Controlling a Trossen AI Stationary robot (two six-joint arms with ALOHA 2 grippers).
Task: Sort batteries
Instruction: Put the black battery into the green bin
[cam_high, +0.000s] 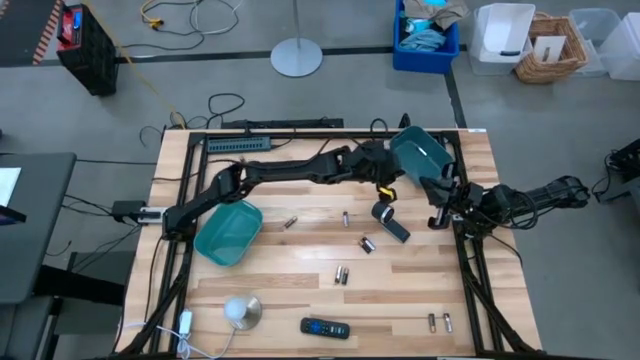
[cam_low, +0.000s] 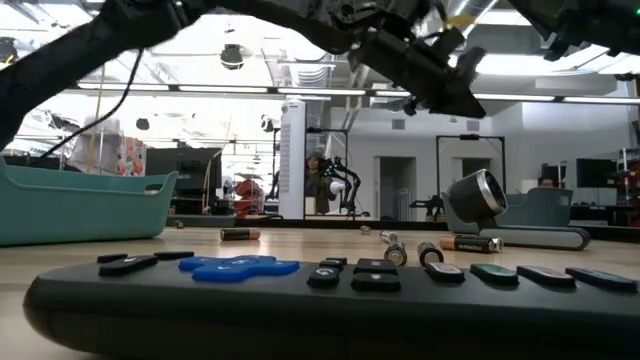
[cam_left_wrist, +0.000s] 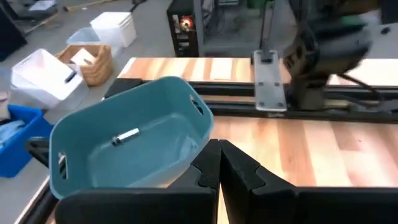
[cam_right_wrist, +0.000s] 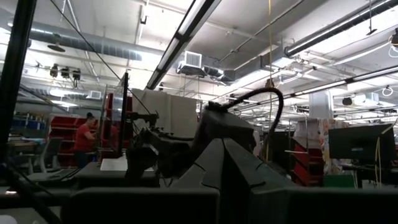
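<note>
Several small batteries lie scattered on the wooden table, among them one (cam_high: 290, 222) left of centre, one (cam_high: 366, 243) in the middle and a pair (cam_high: 440, 321) near the front right. Another battery (cam_left_wrist: 126, 136) lies inside the teal bin (cam_left_wrist: 130, 143) at the table's far right (cam_high: 420, 155). My left gripper (cam_left_wrist: 219, 163) is shut with nothing in it. It hovers above the table just beside that bin (cam_high: 396, 178), seen high up in the low view (cam_low: 455, 95). My right gripper (cam_right_wrist: 224, 158) is shut, pointing upward at the right edge (cam_high: 438, 205).
A second teal bin (cam_high: 228, 232) stands at the left. A larger black cylinder (cam_high: 390, 222) lies near the centre, a black remote (cam_high: 325, 327) and a silvery dome (cam_high: 240, 312) near the front edge. Black frame rails (cam_high: 300, 130) line the table's sides.
</note>
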